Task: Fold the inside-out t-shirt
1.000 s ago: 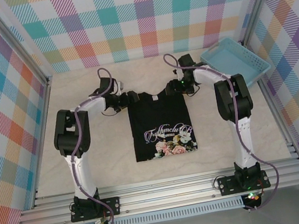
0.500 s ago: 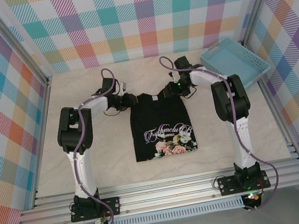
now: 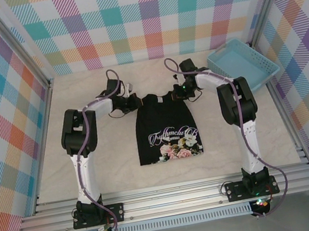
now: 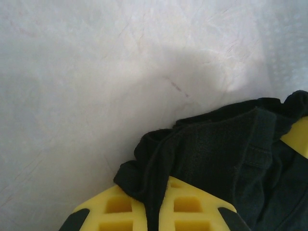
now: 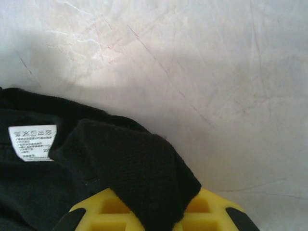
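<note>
1. T-shirt (image 3: pixel 165 128), black and spread flat mid-table (image 3: pixel 91 161), is lying with its collar end away from the arm bases and its flowered print (image 3: pixel 176 144) toward the near hem.
2. Left gripper (image 3: pixel 134 102) is pinching the far left shoulder corner. The left wrist view shows dark cloth bunching over a yellow finger (image 4: pixel 120 209), with the jaws closed down on the fabric.
3. Right gripper (image 3: pixel 177 92) is clamping the opposite shoulder. Here a thick fold is draping over its yellow finger (image 5: pixel 96 214), just beside the white care label (image 5: pixel 32 142) inside the neck.
4. Matching holds at both shoulders are likely serving one purpose: keeping the top edge level and taut, so it can be lifted and carried away from the arm bases without skewing.
5. Blue basket (image 3: pixel 244 65) is sitting at the far right corner, well apart from the garment and playing no part in this step.
</note>
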Robot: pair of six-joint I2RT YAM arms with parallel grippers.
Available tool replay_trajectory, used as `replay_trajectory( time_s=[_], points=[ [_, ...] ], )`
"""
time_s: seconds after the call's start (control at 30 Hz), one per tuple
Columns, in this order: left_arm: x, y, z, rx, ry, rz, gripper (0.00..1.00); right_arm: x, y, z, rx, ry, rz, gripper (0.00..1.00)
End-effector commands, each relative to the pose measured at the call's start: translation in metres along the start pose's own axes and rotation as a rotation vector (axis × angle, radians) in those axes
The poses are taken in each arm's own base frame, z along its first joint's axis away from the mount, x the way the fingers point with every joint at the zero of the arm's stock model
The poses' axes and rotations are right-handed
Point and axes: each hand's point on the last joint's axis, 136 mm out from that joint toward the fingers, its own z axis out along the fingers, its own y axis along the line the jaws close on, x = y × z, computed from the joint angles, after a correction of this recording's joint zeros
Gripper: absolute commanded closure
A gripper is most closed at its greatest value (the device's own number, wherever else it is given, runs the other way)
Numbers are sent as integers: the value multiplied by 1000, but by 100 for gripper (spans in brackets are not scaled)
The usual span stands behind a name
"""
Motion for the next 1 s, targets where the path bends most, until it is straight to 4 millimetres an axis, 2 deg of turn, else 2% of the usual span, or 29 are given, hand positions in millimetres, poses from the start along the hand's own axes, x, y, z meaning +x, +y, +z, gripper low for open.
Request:
replay_trajectory(
  time_s=[0.0, 0.13, 0.3, 0.4, 0.47, 0.57, 0.7, 0.83, 0.9, 0.97],
  points=[
    [-39, -28, -28, 74, -93, 56, 100, -45, 23, -45, -43, -178, -56, 99],
    [-83, -57, -65, 117, -195, 108, 100, -85, 42, -92, -94, -335, -83, 100],
    [-134, -113, -124, 169, -330, 218, 100, -132, 83, -159, -156, -528, -175, 100],
    [-146, -139, -156, 176, -374, 269, 100, -146, 104, -195, -186, -615, -242, 100],
    [-145, -151, -171, 193, -389, 293, 100, -147, 116, -213, -211, -646, -284, 100],
    [-130, -159, -180, 229, -369, 305, 100, -135, 129, -226, -269, -658, -318, 100],
    [-95, -163, -186, 277, -350, 299, 100, -99, 137, -226, -359, -622, -313, 100],
    [-36, -153, -170, 281, -264, 260, 100, -41, 123, -206, -349, -523, -249, 100],
    [-1, -146, -159, 285, -206, 230, 100, -6, 110, -198, -318, -466, -203, 100],
    [24, -141, -151, 280, -177, 197, 100, 20, 95, -195, -263, -434, -171, 100]
  ],
)
